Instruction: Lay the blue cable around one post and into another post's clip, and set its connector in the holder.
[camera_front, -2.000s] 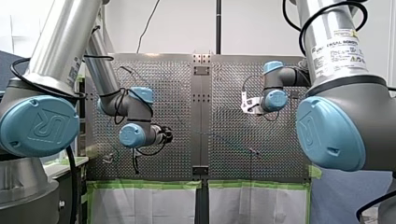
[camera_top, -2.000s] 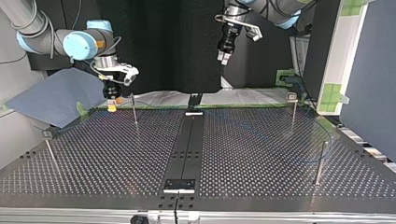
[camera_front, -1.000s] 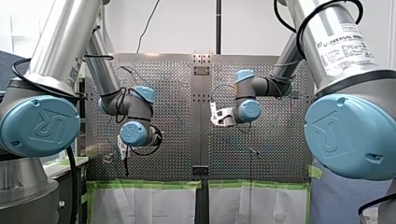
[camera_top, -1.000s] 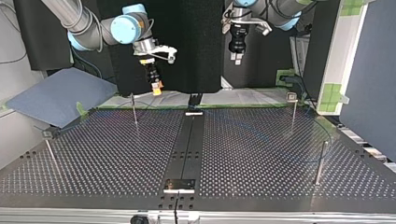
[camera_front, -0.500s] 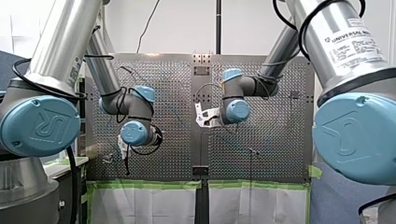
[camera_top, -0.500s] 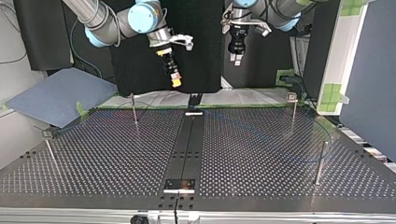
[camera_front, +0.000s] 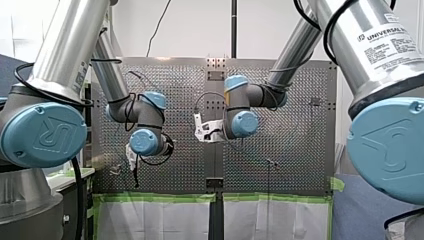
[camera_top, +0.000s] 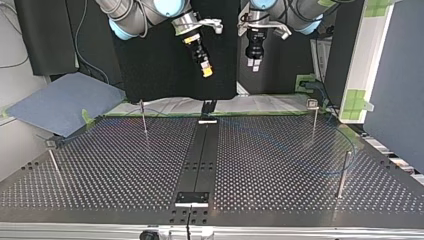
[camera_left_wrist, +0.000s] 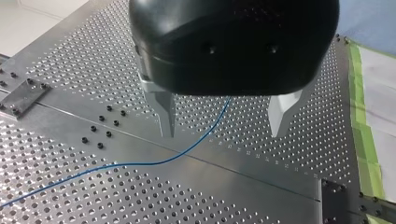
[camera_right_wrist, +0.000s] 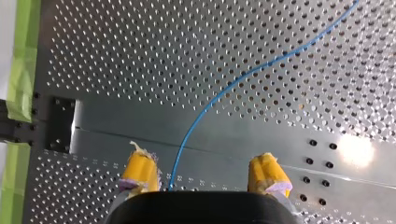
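Observation:
The thin blue cable (camera_left_wrist: 140, 163) lies loose on the perforated table. It runs under and between the open metal fingers (camera_left_wrist: 166, 114) of my left gripper (camera_left_wrist: 222, 135), which hovers above it. In the right wrist view the cable (camera_right_wrist: 243, 77) curves away from under my right gripper (camera_right_wrist: 204, 175), whose yellow pads (camera_right_wrist: 140, 171) stand apart with nothing between them. In the top view my right gripper (camera_top: 206, 71) hangs high over the far middle, beside my left gripper (camera_top: 254, 65). A faint arc of cable (camera_top: 351, 146) shows near the posts at the top view's right. No connector can be made out.
Thin upright posts stand on the table: one (camera_top: 143, 117) far left, one (camera_top: 314, 117) far right, one (camera_top: 344, 172) near right, one (camera_top: 53, 161) near left. A dark centre strip (camera_top: 202, 150) ends in a small plate (camera_top: 192, 198) at the near edge.
My right arm has swung from the top view's left toward the middle and risen, now beside my left gripper. My left arm has barely moved. Both grippers stayed open.

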